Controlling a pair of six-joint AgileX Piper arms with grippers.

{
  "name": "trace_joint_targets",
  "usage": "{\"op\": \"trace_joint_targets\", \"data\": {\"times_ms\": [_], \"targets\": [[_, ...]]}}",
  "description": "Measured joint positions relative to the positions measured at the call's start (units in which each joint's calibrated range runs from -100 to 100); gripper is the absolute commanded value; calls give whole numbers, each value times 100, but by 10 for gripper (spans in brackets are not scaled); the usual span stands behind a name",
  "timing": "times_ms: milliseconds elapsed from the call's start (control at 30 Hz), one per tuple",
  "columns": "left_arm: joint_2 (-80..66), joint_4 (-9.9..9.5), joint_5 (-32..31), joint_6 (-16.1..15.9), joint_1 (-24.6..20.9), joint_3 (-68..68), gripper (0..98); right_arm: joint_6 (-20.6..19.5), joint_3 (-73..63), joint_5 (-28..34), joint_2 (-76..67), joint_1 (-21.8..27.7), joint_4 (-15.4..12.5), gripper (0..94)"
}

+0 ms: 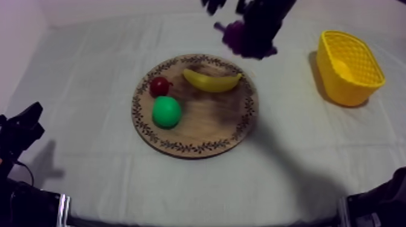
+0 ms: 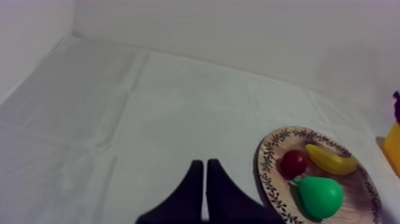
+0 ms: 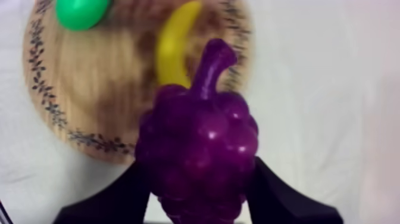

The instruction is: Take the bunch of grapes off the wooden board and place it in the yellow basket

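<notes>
Grapes (image 1: 231,35): clamped between the 2 black fingers of the right gripper (image 3: 199,173), held in the air, touching neither board (image 1: 199,146) nor cloth (image 1: 90,78). From the top view they hang over the board's far rim on its basket side, well short of the basket (image 1: 337,84). In the right wrist view the stem points up toward the banana (image 1: 211,80), and the bunch covers the board's rim and the cloth beside it.

Board: 3 items on it. The banana lies along the far part. The small red fruit (image 1: 159,86) sits just beside the banana's left end. The pear (image 1: 166,111) sits just in front of the small red fruit.

Basket: upright on the cloth at the right, well apart from the board.

Left gripper (image 2: 205,165): fingers together as a narrow wedge, nothing between them, low at the table's left side, well apart from the board.
</notes>
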Motion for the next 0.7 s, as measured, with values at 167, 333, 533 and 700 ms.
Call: {"op": "trace_joint_targets", "data": {"times_ms": [167,333,533,700], "targets": [[0,0,0,0,0,0,1,-4,-143,-86,-549,478,-1,210],[0,0,0,0,0,0,1,-78,-155,-378,-937,1021,-1,208],[0,0,0,0,0,0,1,-285,-6,-1008,-1183,1685,28,213],[0,0,0,0,0,0,1,-481,94,-1451,-1174,2175,95,215]]}}
